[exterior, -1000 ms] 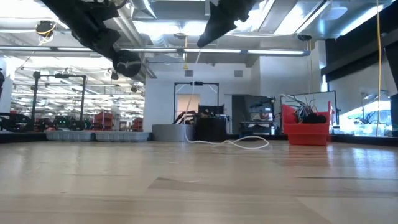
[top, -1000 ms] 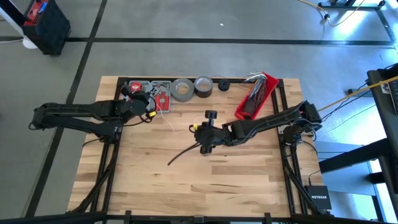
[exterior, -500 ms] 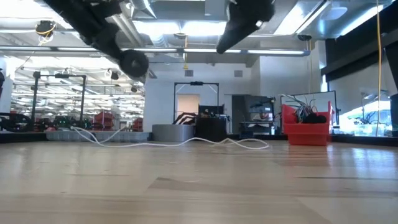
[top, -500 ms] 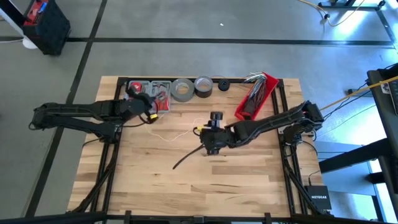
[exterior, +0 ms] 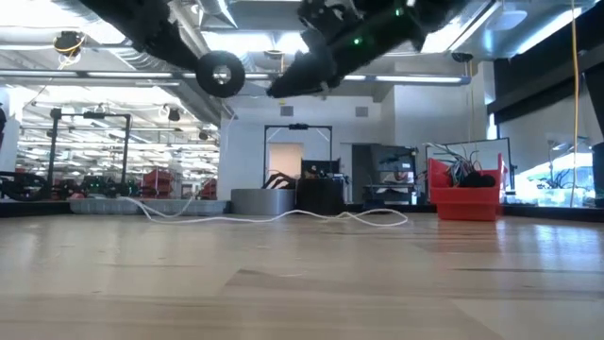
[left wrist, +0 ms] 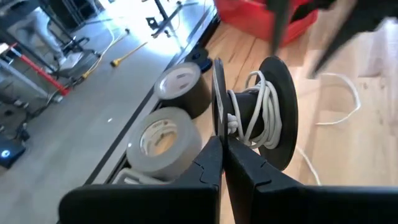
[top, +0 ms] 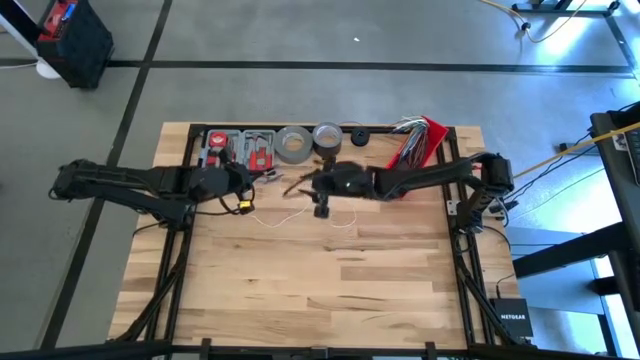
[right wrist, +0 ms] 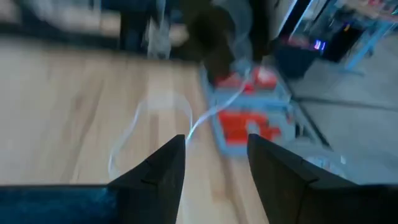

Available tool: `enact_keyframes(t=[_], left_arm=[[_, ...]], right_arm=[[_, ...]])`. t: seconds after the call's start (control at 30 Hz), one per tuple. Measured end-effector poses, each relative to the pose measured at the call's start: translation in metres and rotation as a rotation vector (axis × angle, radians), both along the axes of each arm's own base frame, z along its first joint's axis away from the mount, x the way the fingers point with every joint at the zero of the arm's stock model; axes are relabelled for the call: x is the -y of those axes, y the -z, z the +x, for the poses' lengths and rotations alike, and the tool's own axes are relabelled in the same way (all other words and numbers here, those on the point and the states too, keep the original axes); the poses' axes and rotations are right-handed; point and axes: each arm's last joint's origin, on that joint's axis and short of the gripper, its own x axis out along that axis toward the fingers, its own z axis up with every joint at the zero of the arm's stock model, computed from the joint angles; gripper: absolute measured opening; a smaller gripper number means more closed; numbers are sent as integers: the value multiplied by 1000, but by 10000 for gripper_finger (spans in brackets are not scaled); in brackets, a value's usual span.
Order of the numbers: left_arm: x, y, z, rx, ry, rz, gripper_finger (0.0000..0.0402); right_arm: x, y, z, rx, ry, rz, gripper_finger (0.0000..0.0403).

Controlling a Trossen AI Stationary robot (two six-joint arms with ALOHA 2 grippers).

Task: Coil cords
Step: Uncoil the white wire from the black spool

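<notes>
left gripper (left wrist: 219, 146): fingers were pinched together on the rim of a black spool (left wrist: 255, 112), holding it up off the table, over the back-left part of the wood near the tape rolls.

spool: two black discs with white cord (left wrist: 258, 115) wrapped round the hub between them. In the low view it showed as a round disc (exterior: 221, 73) hanging well above the tabletop.

white cord on the table: the loose part (exterior: 283, 216) ran along the wood in lazy loops toward the red bin; from above it showed as a thin squiggle (top: 340, 221) just in front of the two grippers.

thin dark shape: the right gripper's own finger, sticking out toward the left one.

right gripper (right wrist: 211, 165): fingers were clearly apart, nothing visible between them in its own camera. It hovered above the table (top: 330, 290) mid-back, close to the left gripper, pointing toward the grey tray.

tape rolls: a grey roll (left wrist: 163, 142) and a darker one (left wrist: 184, 87) sat side by side along the back edge, right beside the spool.

grey tray (right wrist: 249, 118): red parts inside, at the back-left corner.

red bin (top: 410, 155): back right, with wires in it.
</notes>
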Motion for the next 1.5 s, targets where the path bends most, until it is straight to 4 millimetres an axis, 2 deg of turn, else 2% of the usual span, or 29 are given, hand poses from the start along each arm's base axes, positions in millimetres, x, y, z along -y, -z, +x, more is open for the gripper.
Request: enact_keyframes(t=[0.1,0.27,0.33,0.47,0.93,1.17,1.3,1.5], left_arm=[[4,-2,1,14,36,-1,1],[10,-4,4,40,118,-11,1],[12,-5,4,50,139,-14,1],[15,-6,6,69,162,-20,1],[20,-8,10,86,211,-16,1],[20,-9,14,115,212,-15,1],[20,-7,15,94,212,-14,1],[20,-6,15,88,214,-9,2]], right_arm=[[12,5,-3,134,18,78,177],[15,11,-6,145,29,97,177],[13,10,-5,155,4,104,177],[8,5,-4,199,-164,151,177],[8,3,-3,221,-177,159,177],[-6,0,-1,229,-216,108,176],[-8,0,-1,219,-170,75,157],[-7,5,-2,166,-166,37,91]])
